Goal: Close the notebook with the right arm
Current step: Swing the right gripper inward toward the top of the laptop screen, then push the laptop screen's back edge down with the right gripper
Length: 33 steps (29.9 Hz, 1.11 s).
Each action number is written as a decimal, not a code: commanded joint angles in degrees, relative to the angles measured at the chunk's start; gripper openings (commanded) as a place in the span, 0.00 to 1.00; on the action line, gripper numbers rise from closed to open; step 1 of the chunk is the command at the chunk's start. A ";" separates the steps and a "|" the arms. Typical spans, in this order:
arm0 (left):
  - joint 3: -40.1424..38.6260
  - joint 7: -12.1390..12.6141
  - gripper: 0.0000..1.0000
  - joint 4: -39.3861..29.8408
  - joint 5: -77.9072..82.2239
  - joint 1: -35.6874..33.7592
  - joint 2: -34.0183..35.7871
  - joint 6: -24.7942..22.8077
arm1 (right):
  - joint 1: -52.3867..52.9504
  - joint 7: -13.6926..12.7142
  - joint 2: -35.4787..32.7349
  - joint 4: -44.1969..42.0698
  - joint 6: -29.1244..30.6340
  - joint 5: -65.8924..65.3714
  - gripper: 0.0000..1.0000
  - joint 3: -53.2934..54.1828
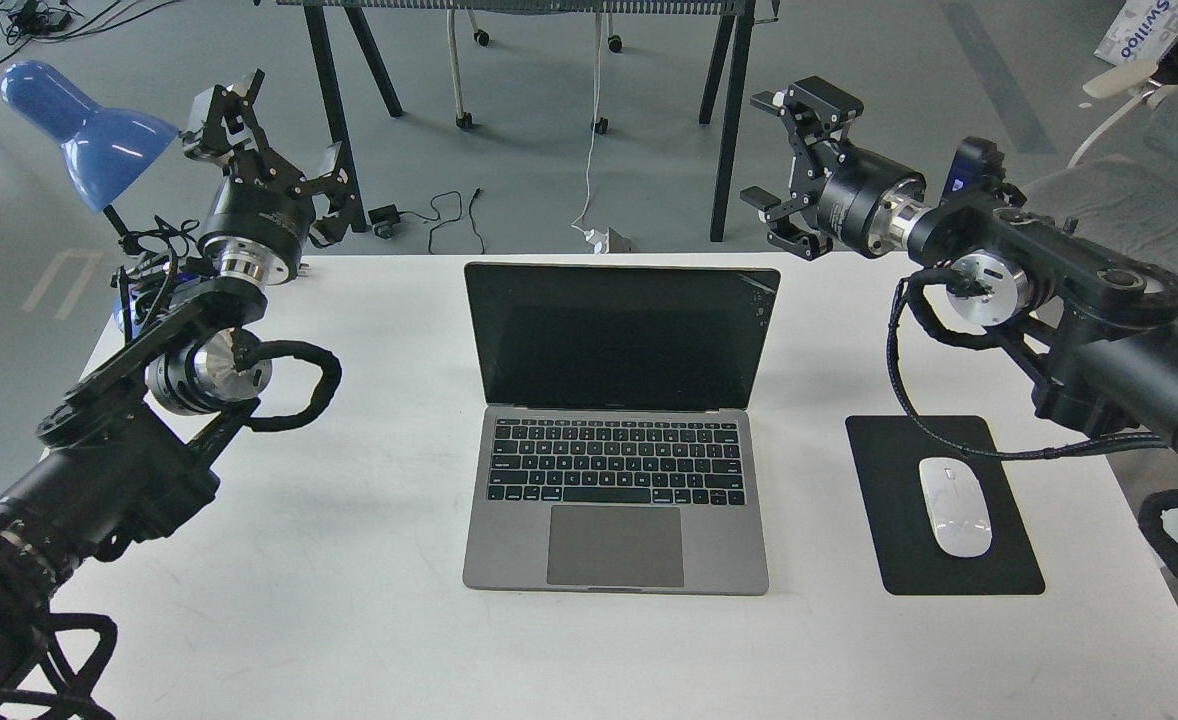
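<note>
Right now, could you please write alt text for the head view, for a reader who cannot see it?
An open grey notebook with a dark screen sits mid-table, while the right gripper, open and empty, hangs just above and right of its lid's top corner. The left gripper is raised, open, near a blue lamp; a white mouse rests on a black pad.

Notebook (617, 430) mid-table (349, 600); mouse (955, 506) on pad (939, 570) to its right.

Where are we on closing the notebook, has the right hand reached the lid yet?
Not yet. The notebook is fully open on the table, screen upright, nothing closed. In hand: the right hand, fingers spread, sits above and right of the screen's top right corner, apart from it. The left hand is off by the blue lamp. Left: reach the lid's top edge and fold it down.
</note>
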 commanded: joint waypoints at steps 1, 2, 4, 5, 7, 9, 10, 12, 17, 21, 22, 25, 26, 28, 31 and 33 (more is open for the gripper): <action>0.00 0.00 1.00 0.08 0.00 0.00 0.00 0.06 | 0.71 -0.20 -0.40 1.03 1.34 0.00 1.00 -3.39; 0.00 0.00 1.00 0.08 0.00 0.00 0.00 -0.03 | 0.97 -0.20 -1.01 1.12 1.87 0.00 1.00 -4.53; 0.00 0.00 1.00 -0.01 0.00 0.00 0.00 -0.03 | 1.50 -0.20 -2.24 1.90 2.92 -0.09 1.00 -6.38; 0.00 0.00 1.00 -0.01 0.00 0.00 0.00 0.06 | 1.76 -0.20 -2.51 2.43 3.10 0.00 1.00 -7.17; 0.00 0.00 1.00 -0.01 0.00 0.00 0.00 0.06 | 2.20 -0.20 -2.60 3.49 3.19 0.00 1.00 -8.23; 0.00 0.00 1.00 -0.01 0.00 0.00 0.00 -0.03 | 2.64 -0.20 -2.86 3.58 3.28 0.00 1.00 -8.84; 0.00 0.00 1.00 -0.01 0.00 0.00 0.00 0.06 | 2.73 -0.20 -2.95 3.58 3.36 0.00 1.00 -8.93; 0.00 0.00 1.00 0.08 0.00 0.00 0.00 0.06 | 2.91 -0.20 -3.04 3.66 4.24 -0.09 1.00 -8.93; 0.00 0.00 1.00 -0.01 0.00 0.00 0.00 -0.03 | 2.99 -0.28 -3.74 4.80 5.82 -1.49 1.00 -9.02; 0.00 0.00 1.00 0.08 0.00 0.00 0.00 0.06 | 2.99 -0.63 -5.14 8.05 7.20 -4.04 1.00 -9.02; 0.00 0.00 1.00 0.00 0.00 0.00 0.00 -0.03 | 2.99 -0.63 -5.67 9.02 7.20 -4.39 1.00 -9.02; 0.00 0.00 1.00 -0.01 0.00 0.00 0.00 0.06 | 2.82 -0.72 -6.99 12.09 7.20 -6.41 1.00 -9.46; 0.00 0.00 1.00 0.08 0.00 0.00 0.00 -0.03 | 2.91 -0.72 -7.17 12.80 7.20 -7.46 1.00 -10.16; 0.00 0.00 1.00 0.08 0.00 0.00 0.00 0.06 | 2.91 -0.72 -7.17 13.94 7.20 -8.44 1.00 -11.30; 0.00 0.00 1.00 0.08 0.00 0.00 0.00 0.06 | 2.99 -0.72 -7.52 15.96 7.20 -8.61 1.00 -12.88; 0.00 0.00 1.00 0.08 0.00 0.00 0.00 -0.03 | 2.99 -0.72 -7.96 17.37 7.20 -8.96 1.00 -14.03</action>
